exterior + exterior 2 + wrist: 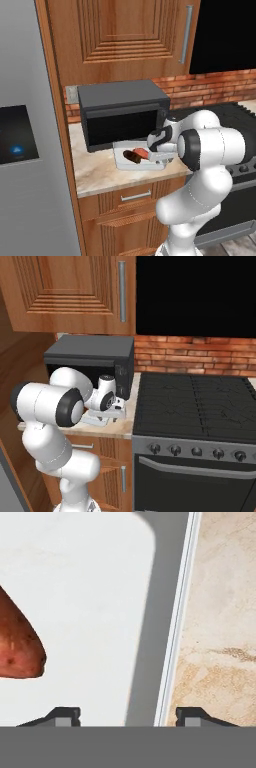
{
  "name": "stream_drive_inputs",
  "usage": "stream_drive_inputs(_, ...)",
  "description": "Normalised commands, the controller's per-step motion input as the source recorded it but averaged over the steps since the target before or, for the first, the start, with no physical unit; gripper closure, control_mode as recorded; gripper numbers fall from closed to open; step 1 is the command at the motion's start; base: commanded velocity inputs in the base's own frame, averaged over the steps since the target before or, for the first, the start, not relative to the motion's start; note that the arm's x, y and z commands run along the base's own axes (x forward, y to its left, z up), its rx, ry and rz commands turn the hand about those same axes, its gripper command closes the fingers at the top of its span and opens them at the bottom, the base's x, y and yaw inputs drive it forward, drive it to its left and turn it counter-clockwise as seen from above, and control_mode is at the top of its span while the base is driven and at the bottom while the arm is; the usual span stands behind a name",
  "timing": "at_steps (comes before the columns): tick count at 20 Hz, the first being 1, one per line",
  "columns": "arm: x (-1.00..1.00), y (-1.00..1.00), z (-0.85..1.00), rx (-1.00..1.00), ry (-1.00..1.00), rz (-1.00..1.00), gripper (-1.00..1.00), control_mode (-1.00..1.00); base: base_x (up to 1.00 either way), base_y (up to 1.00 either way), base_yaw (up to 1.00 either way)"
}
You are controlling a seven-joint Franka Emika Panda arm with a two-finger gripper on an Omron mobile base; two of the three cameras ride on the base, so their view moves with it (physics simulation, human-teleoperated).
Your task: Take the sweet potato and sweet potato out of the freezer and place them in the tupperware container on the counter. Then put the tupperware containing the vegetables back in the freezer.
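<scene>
A: Starting at the left of the left base view, what stands there?

B: The grey steel freezer (30, 150), door closed, with a black touch panel (17, 134) on it. Right of it runs the counter (100, 175), with the black microwave (122, 117) at the back.

A: And the tupperware container?

B: The tupperware container (122, 162) sits on the counter just in front of the microwave. Both tubers lie inside it: the darker sweet potato (132, 157) to the left and the orange-red sweet potato (142, 151) touching it on the right.

A: Where is the gripper?

B: The gripper (161, 157) is down at the container's right end. In the hand view its two fingertips (64, 716) straddle the container's right rim, one over the pale floor, one over the beige stone. They stand apart with the rim between them; I cannot tell whether they press on it.

A: Further right?

B: The black stove (195, 401) adjoins the counter, below a brick wall (200, 356).
</scene>
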Motion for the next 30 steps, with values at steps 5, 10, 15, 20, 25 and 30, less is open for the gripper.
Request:
stream_drive_inputs(5,0.00,0.00,0.00,0.00,0.00,0.00,1.00,-1.00,0.00,0.00,0.00)
stream_drive_inputs(10,0.00,0.00,0.00,0.00,0.00,0.00,1.00,-1.00,0.00,0.00,0.00)
stream_drive_inputs(15,0.00,0.00,0.00,0.00,0.00,0.00,1.00,-1.00,0.00,0.00,0.00)
stream_drive_inputs(20,0.00,0.00,0.00,0.00,0.00,0.00,1.00,-1.00,0.00,0.00,0.00)
stream_drive_inputs(25,-0.16,-0.03,0.46,0.00,0.00,-0.01,1.00,-1.00,0.00,0.00,0.00)
stream_drive_inputs(30,-0.19,-0.08,0.72,0.00,0.00,-0.05,1.00,-1.00,0.00,0.00,0.00)
